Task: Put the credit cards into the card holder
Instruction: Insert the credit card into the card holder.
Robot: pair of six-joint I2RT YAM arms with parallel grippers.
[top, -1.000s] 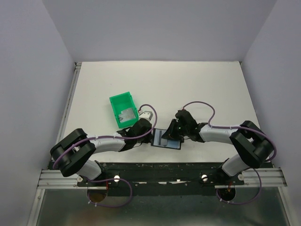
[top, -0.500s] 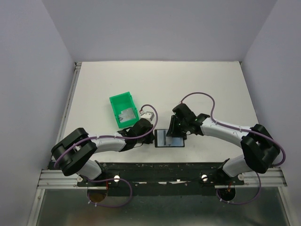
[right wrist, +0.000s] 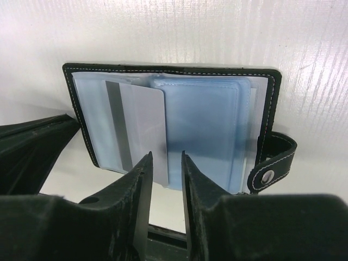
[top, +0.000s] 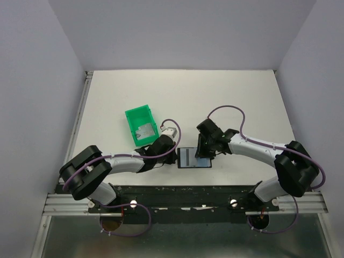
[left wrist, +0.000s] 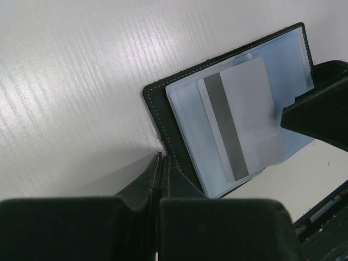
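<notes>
The black card holder lies open on the table between the two arms, its clear blue sleeves facing up. My left gripper is shut on the holder's black left flap. A silvery credit card with a grey stripe rests across the sleeves on the left page; whether it sits inside a sleeve I cannot tell. My right gripper hovers at the card's right edge, jaws a narrow gap apart with nothing between them. The strap with the light stud hangs at the holder's right side.
A green plastic bin stands left of the holder on the far side of the left arm, with a pale card lying inside. The black mounting rail runs along the table's near edge.
The right gripper has let its jaws widen and shifted slightly to the right. The card holder now lies squarer to the table edge. The left gripper has kept its hold.
</notes>
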